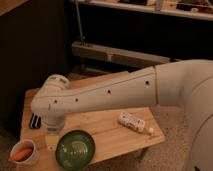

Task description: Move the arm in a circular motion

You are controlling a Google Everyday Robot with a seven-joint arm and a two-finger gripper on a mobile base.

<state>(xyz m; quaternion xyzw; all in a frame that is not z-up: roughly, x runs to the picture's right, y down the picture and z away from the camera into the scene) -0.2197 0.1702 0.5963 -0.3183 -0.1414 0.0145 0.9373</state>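
The arm [115, 92] is a thick white tube with small dark dots. It reaches from the right edge leftward over a wooden table [107, 131] and ends in a rounded joint [52, 92] above the table's left part. Below that joint the wrist turns down, and the gripper [51, 132] hangs well above the tabletop, mostly hidden behind the arm. It stands between a black object [35, 120] on its left and a green bowl [75, 149] at its lower right.
A white cup [23, 152] holding something orange stands at the table's front left corner. A white patterned bottle [132, 121] lies on the right part of the table. A dark wall and a metal shelf rail [120, 54] stand behind the table.
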